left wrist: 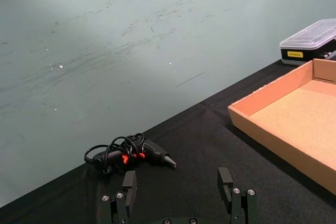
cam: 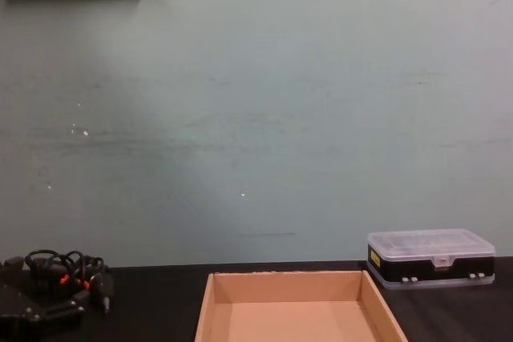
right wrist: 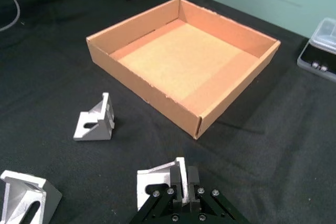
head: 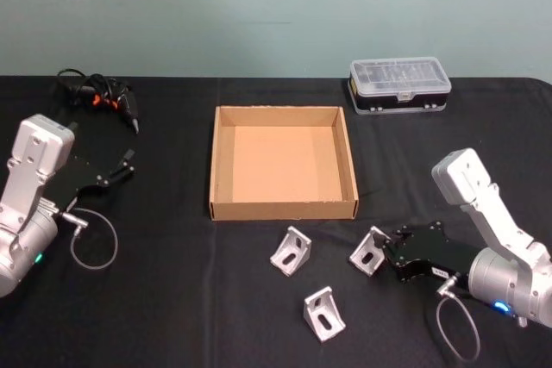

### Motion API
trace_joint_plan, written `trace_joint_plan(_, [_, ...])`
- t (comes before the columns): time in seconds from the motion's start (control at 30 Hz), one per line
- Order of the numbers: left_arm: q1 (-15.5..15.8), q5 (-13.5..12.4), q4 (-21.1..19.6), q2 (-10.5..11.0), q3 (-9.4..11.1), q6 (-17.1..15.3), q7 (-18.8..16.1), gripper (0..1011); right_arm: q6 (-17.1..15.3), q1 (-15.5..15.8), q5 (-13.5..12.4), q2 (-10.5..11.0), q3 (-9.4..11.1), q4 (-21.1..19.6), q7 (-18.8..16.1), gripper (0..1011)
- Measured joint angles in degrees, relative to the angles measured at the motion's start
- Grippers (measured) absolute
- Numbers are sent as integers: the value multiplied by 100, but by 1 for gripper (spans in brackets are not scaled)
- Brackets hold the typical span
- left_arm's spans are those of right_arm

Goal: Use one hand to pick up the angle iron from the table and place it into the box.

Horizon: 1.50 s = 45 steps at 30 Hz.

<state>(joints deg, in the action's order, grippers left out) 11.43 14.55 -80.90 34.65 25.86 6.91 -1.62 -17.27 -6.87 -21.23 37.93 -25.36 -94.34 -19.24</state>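
Note:
The tan cardboard box (head: 285,209) lies open and bare inside at the middle of the black table (head: 172,308). Three silver angle irons lie in front of it. My right gripper (head: 385,250) is shut on the rightmost angle iron (head: 369,252); in the right wrist view its fingers (right wrist: 195,181) pinch the upright wall of that angle iron (right wrist: 155,184), which rests low at the table. The other two angle irons (head: 291,251) (head: 324,312) lie free to its left. My left gripper (head: 125,165) is parked far left, open (left wrist: 177,182) with nothing between its fingers.
A clear-lidded plastic case (head: 399,85) stands behind the box's right corner. A black and orange tool with coiled cable (head: 99,92) lies at the back left. Each wrist trails a cable loop (head: 90,247) over the table.

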Motion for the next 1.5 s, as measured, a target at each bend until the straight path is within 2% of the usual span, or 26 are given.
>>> trace_joint_plan(0.47, [0,0,0,0,0,0,0,1011,-3,109,173,-91,252,-387,-56,80])
trace_joint_plan(0.7, [0,0,0,0,0,0,0,1011,-99,-79,324,-224,252,-403,-139,80])
trace_joint_plan(1.1, [0,0,0,0,0,0,0,1011,-252,-757,650,-727,54,176,-301,80])
trace_joint_plan(1.3, [0,0,0,0,0,0,0,1011,-228,-1146,835,-1095,-46,727,-339,80])
trace_joint_plan(1.5, [0,0,0,0,0,0,0,1011,-151,-1443,951,-1404,-60,1193,-319,80])
